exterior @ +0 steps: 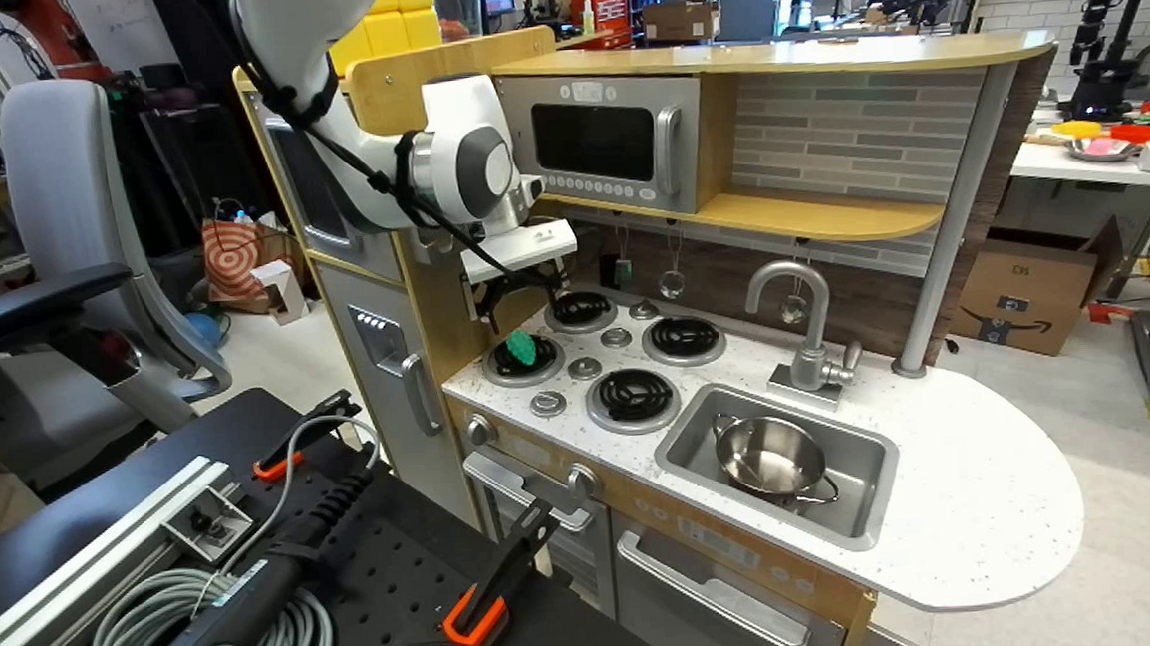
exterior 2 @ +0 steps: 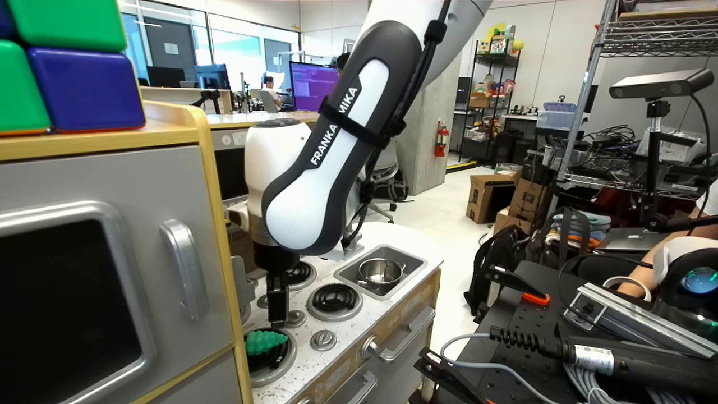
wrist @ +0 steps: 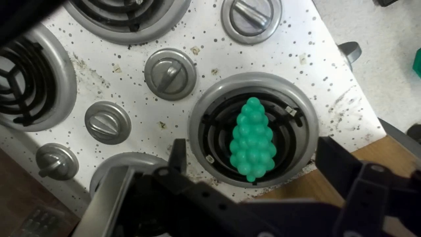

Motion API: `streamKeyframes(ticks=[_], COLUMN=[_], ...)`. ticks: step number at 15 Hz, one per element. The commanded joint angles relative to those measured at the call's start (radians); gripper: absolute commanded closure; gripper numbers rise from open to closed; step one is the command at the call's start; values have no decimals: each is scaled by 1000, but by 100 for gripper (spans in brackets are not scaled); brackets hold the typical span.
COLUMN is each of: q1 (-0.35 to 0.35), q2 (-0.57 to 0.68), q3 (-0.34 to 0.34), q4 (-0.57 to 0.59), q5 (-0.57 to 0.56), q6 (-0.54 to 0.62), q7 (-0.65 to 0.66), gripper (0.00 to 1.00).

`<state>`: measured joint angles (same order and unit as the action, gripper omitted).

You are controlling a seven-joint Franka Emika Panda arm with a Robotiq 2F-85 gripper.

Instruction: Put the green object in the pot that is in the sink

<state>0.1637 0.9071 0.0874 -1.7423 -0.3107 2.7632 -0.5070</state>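
Observation:
The green object is a bumpy, grape-bunch-shaped piece lying on a black stove burner; it also shows in an exterior view and in the wrist view. My gripper is open and empty, with one finger to each side of the green object and apart from it. In both exterior views the gripper is low above that burner, pointing down. The shiny silver pot stands upright in the grey sink. Pot and sink are outside the wrist view.
Several burners and raised knobs lie between the green object and the sink. A curved faucet stands behind the sink. A microwave and shelf overhang the counter's back. A tall cabinet borders the burner.

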Motion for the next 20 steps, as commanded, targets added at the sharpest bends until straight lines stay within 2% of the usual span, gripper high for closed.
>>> streamKeyframes(ticks=[1, 3, 5, 6, 7, 11, 15, 18, 20], q1=[35, 40, 43, 41, 15, 15, 6, 12, 11], q2=[86, 118, 140, 136, 109, 114, 122, 145, 163], q3=[-15, -12, -10, -7, 11, 13, 11, -8, -12], q4=[156, 206, 227, 207, 174, 175, 138, 110, 105], q5=[-38, -43, -53, -58, -40, -40, -44, -49, -47], q6=[-120, -153, -130, -68, -105, -102, -24, 110, 150], q7=[24, 21, 22, 27, 10, 10, 16, 57, 63], gripper=[0, 0, 0, 0, 0, 0, 0, 0, 0])
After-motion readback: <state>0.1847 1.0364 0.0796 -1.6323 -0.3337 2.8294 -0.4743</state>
